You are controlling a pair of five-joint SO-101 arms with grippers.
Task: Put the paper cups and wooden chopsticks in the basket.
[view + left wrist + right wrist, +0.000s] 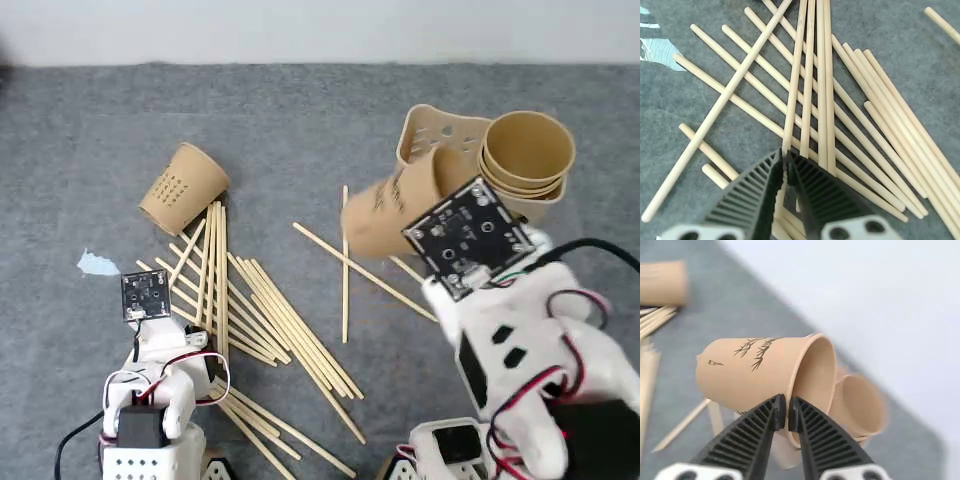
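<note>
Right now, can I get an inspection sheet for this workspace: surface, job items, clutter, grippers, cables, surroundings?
Surface: grey mat, flat.
Job's things: chopsticks scattered mid-mat; loose cup on its side; cup stack at the basket.
Clutter: blue scrap on the mat.
Grippers: left gripper shut on nothing; right gripper shut on the rim of the held cup, beside the basket.
Cables: wires on both arms.
Surroundings: white wall behind.

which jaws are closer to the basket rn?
Right. Right jaws grip a paper cup just beside the basket; left jaws sit over the chopsticks, far from it.
</note>
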